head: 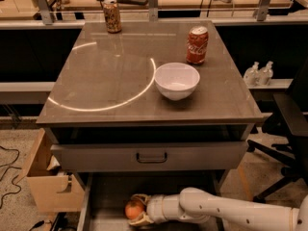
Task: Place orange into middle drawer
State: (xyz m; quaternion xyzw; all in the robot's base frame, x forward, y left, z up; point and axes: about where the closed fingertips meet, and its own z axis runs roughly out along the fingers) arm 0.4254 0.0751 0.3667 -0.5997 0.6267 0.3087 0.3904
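Observation:
The orange (134, 210) is a round fruit low in the camera view, inside the open middle drawer (107, 195), over its flat grey floor near the middle. My gripper (136, 209) reaches in from the right on a white arm (226, 212). One finger sits above the orange and one below it, opening around it. I cannot tell whether the orange touches the drawer floor. The drawer's front edge is cut off by the bottom of the frame.
Above the open drawer is a grey drawer front with a dark handle (151, 156). On the tabletop (101, 76) stand a white bowl (176, 80), a red soda can (197, 44) and a brown can (112, 16). A cardboard box (45, 177) is at the left, a black chair (288, 124) at the right.

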